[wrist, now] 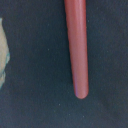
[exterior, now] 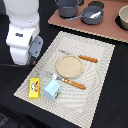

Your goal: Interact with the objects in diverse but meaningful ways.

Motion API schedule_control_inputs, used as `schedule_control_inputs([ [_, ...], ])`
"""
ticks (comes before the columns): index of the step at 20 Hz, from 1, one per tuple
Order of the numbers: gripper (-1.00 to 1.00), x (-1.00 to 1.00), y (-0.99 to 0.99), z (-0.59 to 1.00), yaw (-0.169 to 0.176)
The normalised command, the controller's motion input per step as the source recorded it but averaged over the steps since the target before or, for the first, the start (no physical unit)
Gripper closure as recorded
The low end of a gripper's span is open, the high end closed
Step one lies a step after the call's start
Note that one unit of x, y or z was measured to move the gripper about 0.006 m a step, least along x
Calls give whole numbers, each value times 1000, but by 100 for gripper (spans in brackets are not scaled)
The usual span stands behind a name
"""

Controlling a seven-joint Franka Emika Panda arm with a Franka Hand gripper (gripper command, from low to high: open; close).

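A reddish-brown handle (wrist: 76, 47) fills the wrist view, lying on a dark surface with its rounded end free; the rest of it is out of that view. No fingers show there. In the exterior view my white arm (exterior: 22, 35) hangs over the dark table at the mat's left edge, and its gripper (exterior: 33, 56) is in view below the wrist. A yellow rectangular box (exterior: 34, 88) and a pale blue carton (exterior: 51, 90) stand side by side on the near corner of the striped mat (exterior: 100, 75).
A round wooden plate (exterior: 69, 66) lies mid-mat between a fork (exterior: 67, 81) and a knife (exterior: 82, 57), both orange-handled. A brown tray (exterior: 107, 31) at the back holds a grey pot (exterior: 67, 7) and a pan (exterior: 92, 14). A bowl (exterior: 123, 17) sits far right.
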Motion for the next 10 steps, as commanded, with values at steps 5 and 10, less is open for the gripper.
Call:
schedule_control_inputs([
  [5,-100,-430,-108,-423,27],
  [10,100,52,-76,-38,8],
])
